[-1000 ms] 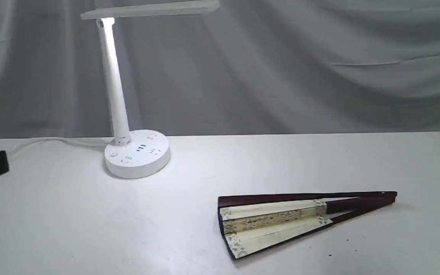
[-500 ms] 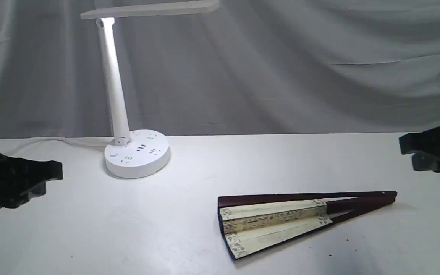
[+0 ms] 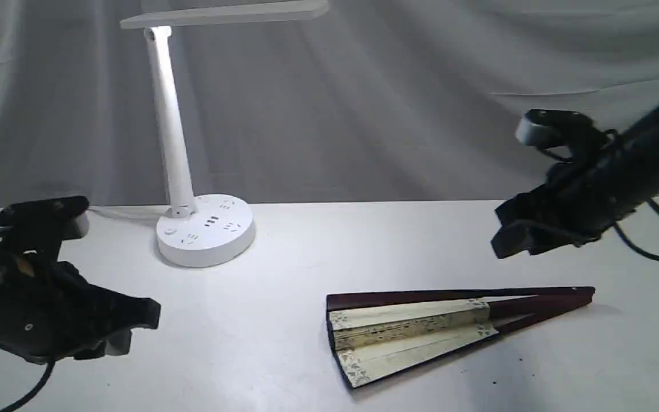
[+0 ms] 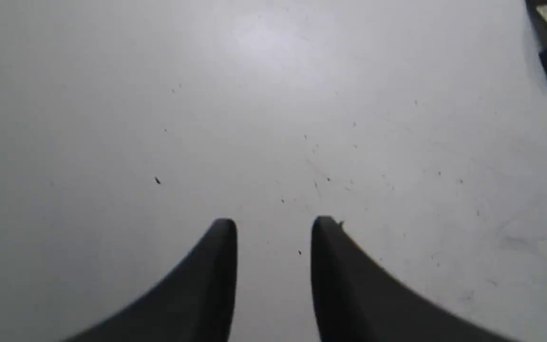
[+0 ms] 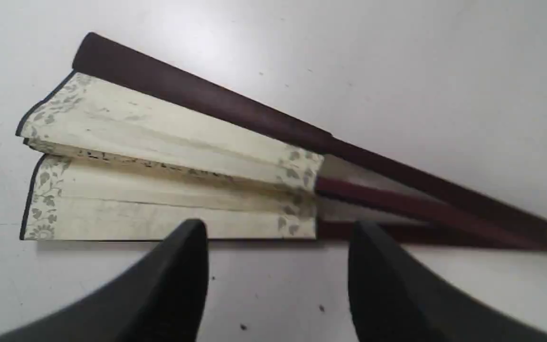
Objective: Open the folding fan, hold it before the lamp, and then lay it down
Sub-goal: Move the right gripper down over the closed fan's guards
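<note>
- Folding fan (image 3: 449, 326) lies partly spread on the bench (image 3: 284, 286), just below and ahead of our right gripper (image 3: 501, 237), and well ahead of the left gripper (image 4: 273, 223).
- Both grippers are empty: right jaws wide, left a narrower gap.
- We're on approach. Best bet: right drops onto the fan's far guard about mid-length, left takes the outer guard, then we spread slowly.
- Versus half a second ago, both arms have come further in; fan and lamp (image 3: 172, 126) unmoved.

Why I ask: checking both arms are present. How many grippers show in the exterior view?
2. The left gripper is low at the left, apart from the lamp; the right gripper hangs at the right, near the ribs of the folding fan. Both are open.
</note>
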Motion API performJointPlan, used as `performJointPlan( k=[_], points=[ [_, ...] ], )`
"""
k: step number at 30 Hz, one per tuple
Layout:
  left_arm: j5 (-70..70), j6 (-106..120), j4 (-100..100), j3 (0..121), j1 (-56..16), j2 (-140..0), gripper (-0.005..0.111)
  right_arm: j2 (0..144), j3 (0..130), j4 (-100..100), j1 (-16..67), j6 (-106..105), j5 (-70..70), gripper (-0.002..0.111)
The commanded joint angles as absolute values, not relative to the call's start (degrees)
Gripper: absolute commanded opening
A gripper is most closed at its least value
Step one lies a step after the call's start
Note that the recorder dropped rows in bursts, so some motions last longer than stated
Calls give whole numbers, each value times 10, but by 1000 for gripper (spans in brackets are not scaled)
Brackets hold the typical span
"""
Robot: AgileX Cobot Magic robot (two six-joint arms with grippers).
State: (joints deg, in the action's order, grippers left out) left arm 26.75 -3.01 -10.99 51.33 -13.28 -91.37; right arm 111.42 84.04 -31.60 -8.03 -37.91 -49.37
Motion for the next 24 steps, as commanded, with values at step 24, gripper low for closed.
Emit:
performJointPlan(
  k=[24],
  points=[
    [306,35,-266,517,-143,-940,28,1310,1051,-205,38,-655,-591,47]
  ],
)
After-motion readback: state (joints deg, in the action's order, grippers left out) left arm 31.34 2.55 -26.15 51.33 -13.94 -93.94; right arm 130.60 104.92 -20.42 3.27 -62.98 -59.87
